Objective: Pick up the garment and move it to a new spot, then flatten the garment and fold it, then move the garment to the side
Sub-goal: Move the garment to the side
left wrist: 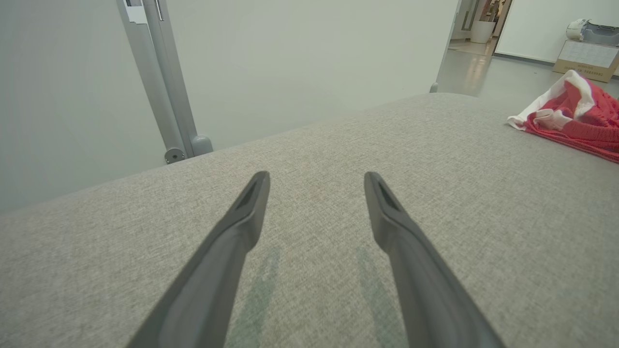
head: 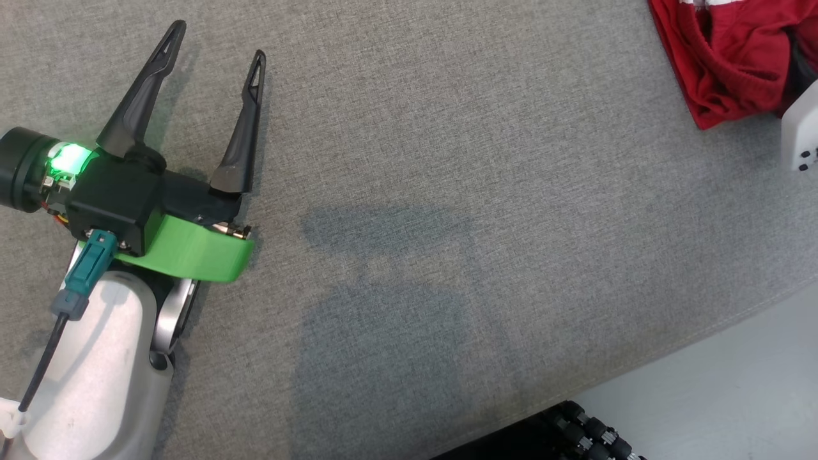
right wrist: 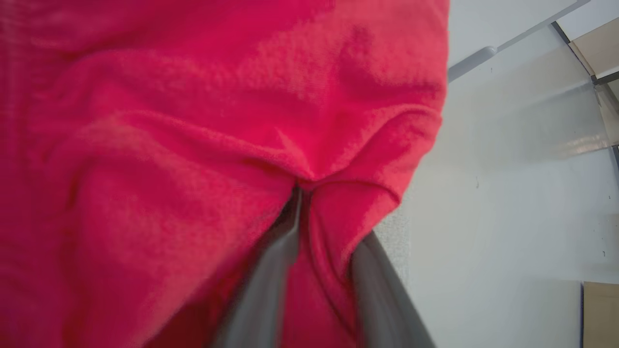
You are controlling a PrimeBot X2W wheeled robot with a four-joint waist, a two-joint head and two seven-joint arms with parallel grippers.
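Note:
The garment (head: 722, 57) is red with white trim and lies crumpled at the far right corner of the grey padded surface (head: 447, 191). It also shows at the right edge of the left wrist view (left wrist: 580, 118). In the right wrist view my right gripper (right wrist: 314, 212) pinches a gathered fold of the garment (right wrist: 193, 145), and the cloth hides its tips. Its pale wrist housing (head: 799, 134) shows beside the cloth in the head view. My left gripper (head: 217, 41) rests low over bare surface at the left, open with nothing between its fingers (left wrist: 316, 179).
The surface's front edge runs diagonally at the lower right, with pale floor (head: 735, 383) beyond it and a black part of my base (head: 575, 434) below. Past the far edge stand a grey metal post (left wrist: 164, 82) and a cardboard box (left wrist: 585, 58).

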